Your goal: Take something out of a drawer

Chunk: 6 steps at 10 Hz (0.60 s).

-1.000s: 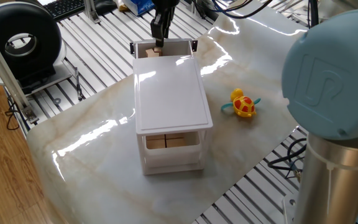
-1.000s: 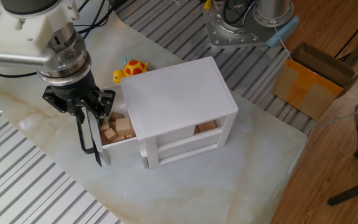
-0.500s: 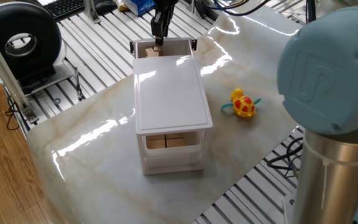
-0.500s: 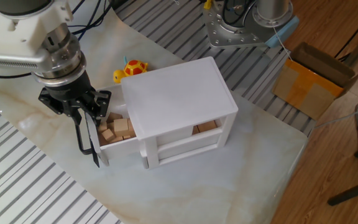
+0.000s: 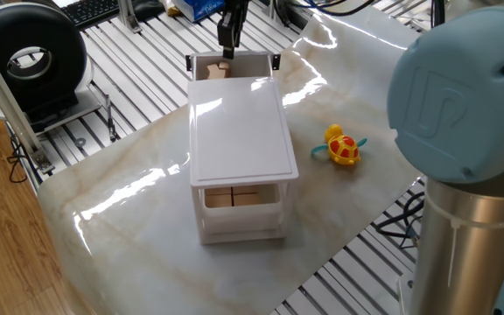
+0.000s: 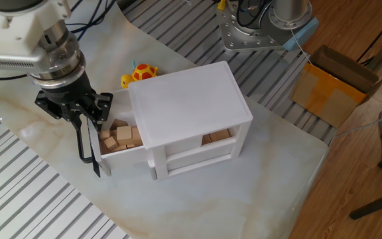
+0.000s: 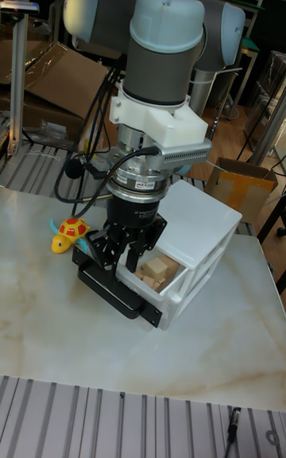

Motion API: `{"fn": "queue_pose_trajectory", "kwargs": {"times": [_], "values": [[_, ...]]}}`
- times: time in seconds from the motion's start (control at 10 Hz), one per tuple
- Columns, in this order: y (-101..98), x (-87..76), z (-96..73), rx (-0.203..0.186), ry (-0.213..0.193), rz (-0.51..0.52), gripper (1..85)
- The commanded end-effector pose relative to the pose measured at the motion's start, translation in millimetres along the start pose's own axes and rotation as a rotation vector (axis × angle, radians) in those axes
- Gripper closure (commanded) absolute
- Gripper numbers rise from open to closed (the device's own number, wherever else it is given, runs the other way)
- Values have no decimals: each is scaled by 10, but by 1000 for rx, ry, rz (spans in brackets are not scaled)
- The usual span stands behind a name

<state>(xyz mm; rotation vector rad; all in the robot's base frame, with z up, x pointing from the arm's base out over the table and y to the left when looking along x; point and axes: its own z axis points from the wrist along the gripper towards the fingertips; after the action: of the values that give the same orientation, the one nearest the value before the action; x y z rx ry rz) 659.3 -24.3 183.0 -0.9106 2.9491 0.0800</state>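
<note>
The white drawer cabinet [image 6: 191,99] [image 5: 239,131] [image 7: 206,223] stands mid-table. Its top drawer [image 6: 121,151] [image 5: 250,59] [image 7: 179,291] is pulled partly out, with black pieces on its front. Several pale wooden cubes [image 6: 118,136] [image 5: 220,71] [image 7: 156,269] lie in it. My gripper [image 6: 91,164] [image 5: 227,48] [image 7: 123,265] points straight down at the drawer's front edge. Its dark fingers are close together, on either side of the front wall. No cube is between them.
A yellow-and-red turtle toy [image 6: 141,72] [image 5: 341,147] [image 7: 70,231] lies on the marble top beside the cabinet. More cubes show in a lower drawer [image 5: 234,199]. The arm's base [image 5: 462,175] rises at one table edge. A cardboard box [image 6: 337,86] sits on the floor.
My gripper has moved away from the cabinet and the top drawer has slid further out with it, uncovering more of the cubes.
</note>
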Motion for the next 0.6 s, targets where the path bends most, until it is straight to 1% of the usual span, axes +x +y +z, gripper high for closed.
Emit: {"fn": "queue_pose_trajectory", "kwargs": {"times": [0.0, 0.2, 0.3, 0.5], "values": [[-63, 14, -28, -1, -4, -10, 460], [-69, 12, -32, -1, -6, -11, 460], [-103, 21, -36, 9, -5, -18, 463], [-90, 43, -51, 0, -2, -16, 463]]}}
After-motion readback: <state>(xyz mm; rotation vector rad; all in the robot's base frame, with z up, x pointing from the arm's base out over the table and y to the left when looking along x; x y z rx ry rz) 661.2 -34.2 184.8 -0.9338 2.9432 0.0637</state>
